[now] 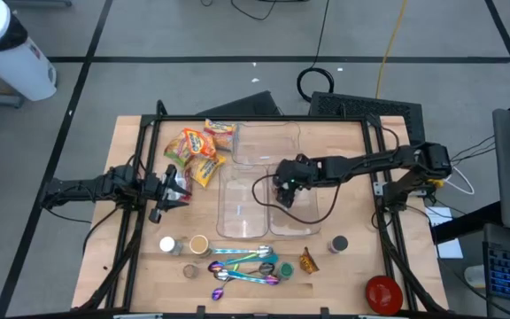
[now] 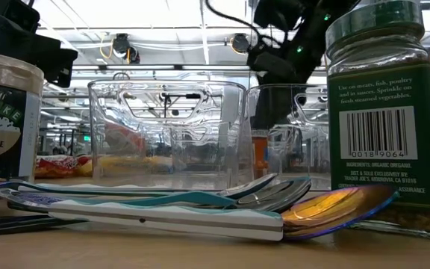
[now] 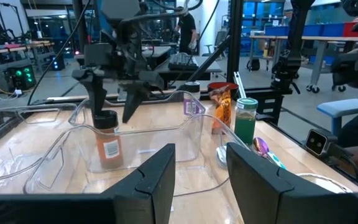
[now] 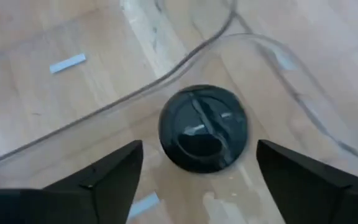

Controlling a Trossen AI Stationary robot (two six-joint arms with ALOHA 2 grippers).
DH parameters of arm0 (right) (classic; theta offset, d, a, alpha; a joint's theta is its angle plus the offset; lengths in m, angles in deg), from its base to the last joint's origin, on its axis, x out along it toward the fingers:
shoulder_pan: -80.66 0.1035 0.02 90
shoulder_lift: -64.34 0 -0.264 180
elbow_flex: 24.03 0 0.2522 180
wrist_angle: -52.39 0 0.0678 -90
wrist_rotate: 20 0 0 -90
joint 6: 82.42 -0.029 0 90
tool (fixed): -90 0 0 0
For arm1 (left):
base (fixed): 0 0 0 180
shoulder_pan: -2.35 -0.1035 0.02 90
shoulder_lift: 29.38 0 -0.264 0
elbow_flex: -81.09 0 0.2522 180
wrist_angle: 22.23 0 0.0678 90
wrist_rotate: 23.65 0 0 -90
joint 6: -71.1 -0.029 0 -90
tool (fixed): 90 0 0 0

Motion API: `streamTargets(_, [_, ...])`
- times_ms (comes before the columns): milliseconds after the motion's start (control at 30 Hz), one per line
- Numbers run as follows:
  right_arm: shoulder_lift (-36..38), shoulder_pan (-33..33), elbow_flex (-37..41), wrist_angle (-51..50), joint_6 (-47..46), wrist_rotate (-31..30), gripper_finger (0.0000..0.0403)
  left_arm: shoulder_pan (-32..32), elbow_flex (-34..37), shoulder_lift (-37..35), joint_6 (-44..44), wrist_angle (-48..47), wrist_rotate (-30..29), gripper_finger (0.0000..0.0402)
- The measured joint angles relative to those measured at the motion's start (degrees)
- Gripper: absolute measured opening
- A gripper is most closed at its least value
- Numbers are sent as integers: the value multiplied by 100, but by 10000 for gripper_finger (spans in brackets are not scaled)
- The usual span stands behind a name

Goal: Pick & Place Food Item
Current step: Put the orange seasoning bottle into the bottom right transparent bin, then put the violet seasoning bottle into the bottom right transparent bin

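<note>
A spice jar [image 3: 107, 148] with orange contents, a white label and a black lid [image 4: 202, 127] stands upright on the floor of a clear plastic container [image 1: 301, 213] in the middle of the table. My right gripper [image 1: 283, 192] is open just above it. Its fingers [image 3: 97, 93] stand on either side of the lid without touching it, and the lid shows between them in the right wrist view. My left gripper [image 1: 175, 184] is open and empty at the table's left, beside the snack bags, and its fingers [image 3: 160, 177] point toward the containers.
Two more clear containers [image 1: 242, 206] [image 1: 268, 142] stand beside the first. Snack bags [image 1: 197, 151] lie at the far left. Near the front edge are small jars [image 1: 168, 245] [image 1: 339, 243], coloured spoons [image 1: 242, 264], a wrapped sweet [image 1: 307, 261] and a red bowl [image 1: 383, 293].
</note>
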Motion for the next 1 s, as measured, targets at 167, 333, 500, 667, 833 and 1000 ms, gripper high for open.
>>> streamTargets(167, [423, 25, 9, -283, -93, 378, 322, -1, 0, 0, 0, -4, 0, 152])
streamTargets(333, [1179, 306, -4, -1057, -472, 872, 314, 1, 0, 0, 0, -8, 2, 152])
streamTargets(500, [2008, 1024, -7, -1940, -1363, 853, 308, -2, 0, 0, 0, -1, 3, 152])
streamTargets(667, [2460, 1939, -9, -2954, -2785, 867, 308, 0, 0, 0, 0, -3, 2, 152])
streamTargets(833, [2436, 2749, -9, -3974, -4194, 1001, 308, 0, 0, 0, 0, -3, 2, 152])
streamTargets(1000, [2197, 3251, -9, -3933, -4934, 1336, 308, 0, 0, 0, 0, -3, 2, 152])
